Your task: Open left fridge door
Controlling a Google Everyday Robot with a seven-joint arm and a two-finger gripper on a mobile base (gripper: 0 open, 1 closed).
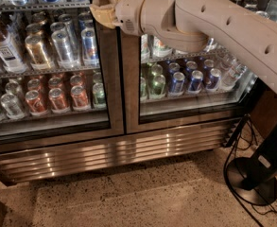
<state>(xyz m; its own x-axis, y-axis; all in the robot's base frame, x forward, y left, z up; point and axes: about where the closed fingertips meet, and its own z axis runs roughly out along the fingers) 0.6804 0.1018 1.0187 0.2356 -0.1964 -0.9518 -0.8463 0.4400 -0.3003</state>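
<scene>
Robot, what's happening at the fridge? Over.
Tan gripper at upper inner edge of steel-framed glass left fridge door. Door shut. Black round-based stand on floor, far right.

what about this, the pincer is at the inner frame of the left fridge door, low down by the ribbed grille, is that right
Not quite. The camera view shows the pincer at the inner frame of the left fridge door, but high up near the picture's top edge, far above the ribbed grille.

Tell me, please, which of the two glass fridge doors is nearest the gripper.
The left fridge door, the one with red cans: the gripper is at its upper inner frame. The right door holds blue cans.
</scene>
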